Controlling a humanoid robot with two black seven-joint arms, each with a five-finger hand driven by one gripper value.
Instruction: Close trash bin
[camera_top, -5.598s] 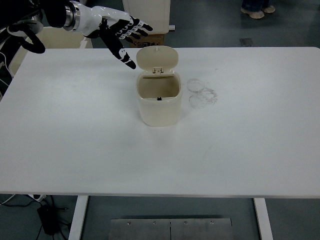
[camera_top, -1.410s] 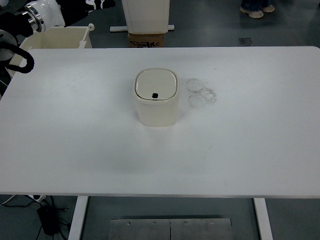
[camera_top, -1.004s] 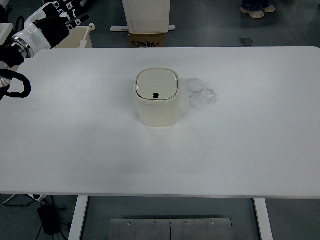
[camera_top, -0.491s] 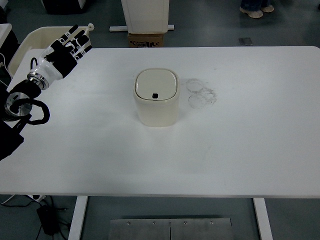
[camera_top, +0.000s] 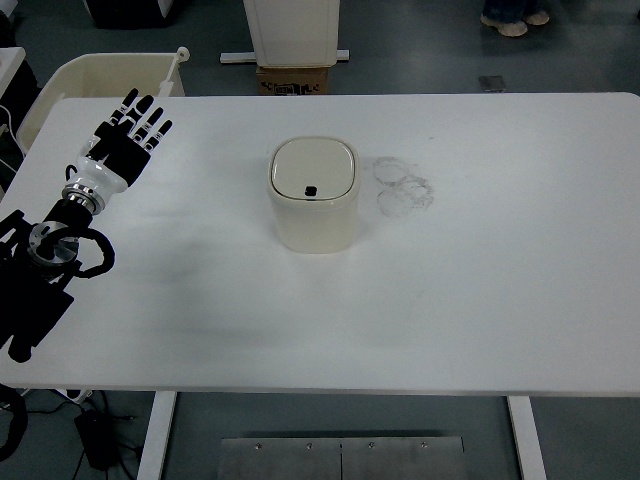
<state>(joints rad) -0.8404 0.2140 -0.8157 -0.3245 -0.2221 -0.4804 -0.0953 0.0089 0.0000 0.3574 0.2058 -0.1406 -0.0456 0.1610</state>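
The cream trash bin (camera_top: 314, 207) stands upright near the middle of the white table (camera_top: 480, 300). Its lid (camera_top: 313, 167) lies flat and shut on top, with a small black latch at its front edge. My left hand (camera_top: 127, 140) hovers over the table's left side, well to the left of the bin and not touching it. Its fingers are spread wide and hold nothing. The black left arm runs down to the picture's lower left corner. The right arm is out of view.
Faint ring marks (camera_top: 402, 186) stain the table just right of the bin. A cream tub (camera_top: 95, 76) stands off the table's far left corner. A white pedestal and cardboard box (camera_top: 293, 78) sit on the floor behind. A person's shoes (camera_top: 513, 19) show at top right.
The lid, open 5.6 s ago with my left hand beside it, is now shut. My left hand has drawn back to the left and come down toward the table's far-left corner.
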